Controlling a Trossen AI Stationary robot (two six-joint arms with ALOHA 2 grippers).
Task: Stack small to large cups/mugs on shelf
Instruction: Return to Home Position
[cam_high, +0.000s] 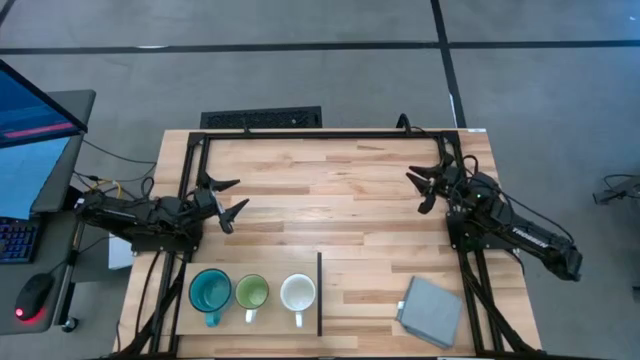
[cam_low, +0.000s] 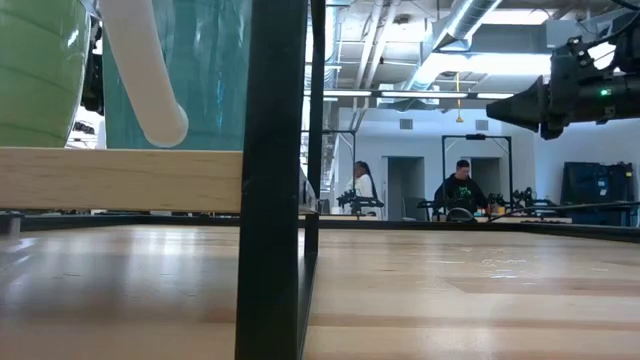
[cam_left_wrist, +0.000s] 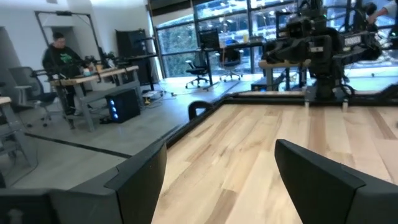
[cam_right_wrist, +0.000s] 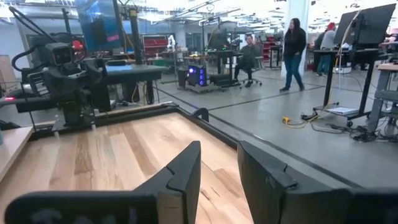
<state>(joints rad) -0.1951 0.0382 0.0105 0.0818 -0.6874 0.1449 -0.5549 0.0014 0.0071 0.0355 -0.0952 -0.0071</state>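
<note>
Three handled mugs stand upright in a row on the pale shelf (cam_high: 195, 322) near the table's near edge: teal mug (cam_high: 210, 291), light green mug (cam_high: 251, 293), white mug (cam_high: 298, 293), handles toward the near edge. The thin black strip (cam_high: 319, 295) runs along the shelf's right side. In the low view the green mug (cam_low: 30, 70), a white handle (cam_low: 145, 75) and the teal mug (cam_low: 205, 70) show above the shelf's edge (cam_low: 120, 180). My left gripper (cam_high: 229, 198) (cam_left_wrist: 221, 186) hovers open at the table's left. My right gripper (cam_high: 419, 190) (cam_right_wrist: 219, 180) hovers open at the right.
A grey-blue square pad (cam_high: 430, 310) lies at the near right corner. A black frame post (cam_low: 275, 180) stands close in the low view. The wooden tabletop (cam_high: 330, 200) spreads between the arms. People and desks show in the room beyond.
</note>
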